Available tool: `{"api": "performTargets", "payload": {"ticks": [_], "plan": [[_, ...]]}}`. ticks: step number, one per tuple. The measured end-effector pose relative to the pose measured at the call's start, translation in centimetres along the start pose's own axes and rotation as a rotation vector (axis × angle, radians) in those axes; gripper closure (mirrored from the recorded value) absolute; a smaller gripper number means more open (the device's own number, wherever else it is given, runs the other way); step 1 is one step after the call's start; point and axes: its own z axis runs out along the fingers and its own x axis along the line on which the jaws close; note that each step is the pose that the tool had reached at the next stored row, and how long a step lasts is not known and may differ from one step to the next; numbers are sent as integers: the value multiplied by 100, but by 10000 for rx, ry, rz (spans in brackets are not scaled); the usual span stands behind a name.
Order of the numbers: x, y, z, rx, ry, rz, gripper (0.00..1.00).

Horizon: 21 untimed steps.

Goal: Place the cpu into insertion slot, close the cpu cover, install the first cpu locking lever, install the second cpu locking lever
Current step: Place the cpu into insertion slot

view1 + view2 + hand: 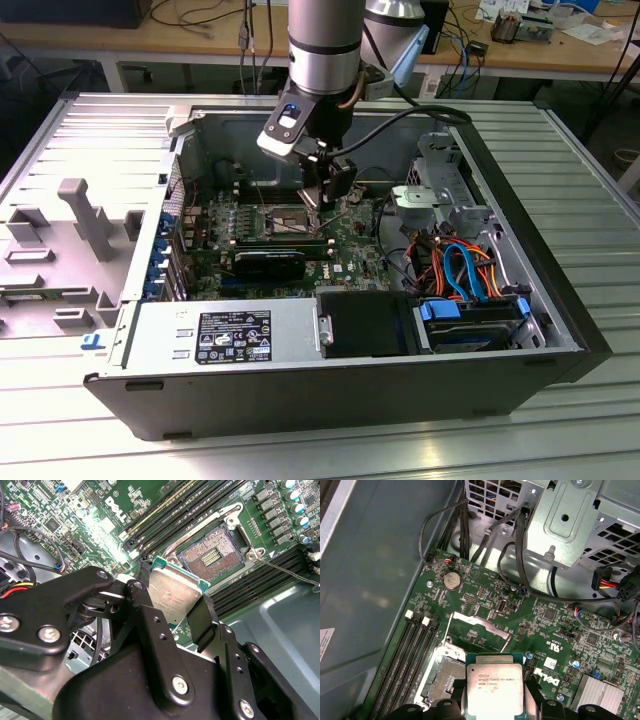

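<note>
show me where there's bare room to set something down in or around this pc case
Freest: the ribbed table in front of the case and along the exterior view's right. Inside, the black flat panel between the power supply and drive bay looks bare. Crowded: the cables, and around the insertion slot, where the gripper holds the cpu.

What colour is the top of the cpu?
The cpu top is dull silver; clearest in the first wrist view.
</note>
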Motion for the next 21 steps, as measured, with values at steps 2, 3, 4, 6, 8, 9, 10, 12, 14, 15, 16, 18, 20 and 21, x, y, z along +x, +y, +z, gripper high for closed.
{"api": "performTargets", "payload": {"ticks": [2,3,4,6,8,9,10,12,14,15,16,18,20,21], "plan": [[0,0,1,0,0,22,45],[0,0,1,0,-1,32,45],[0,0,2,1,-1,43,45],[0,0,3,1,-1,66,45],[0,0,4,2,-2,89,45],[0,0,4,2,-2,102,45],[0,0,5,3,-2,110,45],[0,0,6,3,-3,133,45],[0,0,7,4,-3,157,45],[0,0,7,4,-3,166,45],[0,0,8,4,-3,182,45],[0,0,9,5,-4,213,45],[0,0,11,6,-5,248,45],[0,0,11,6,-5,263,45]]}}
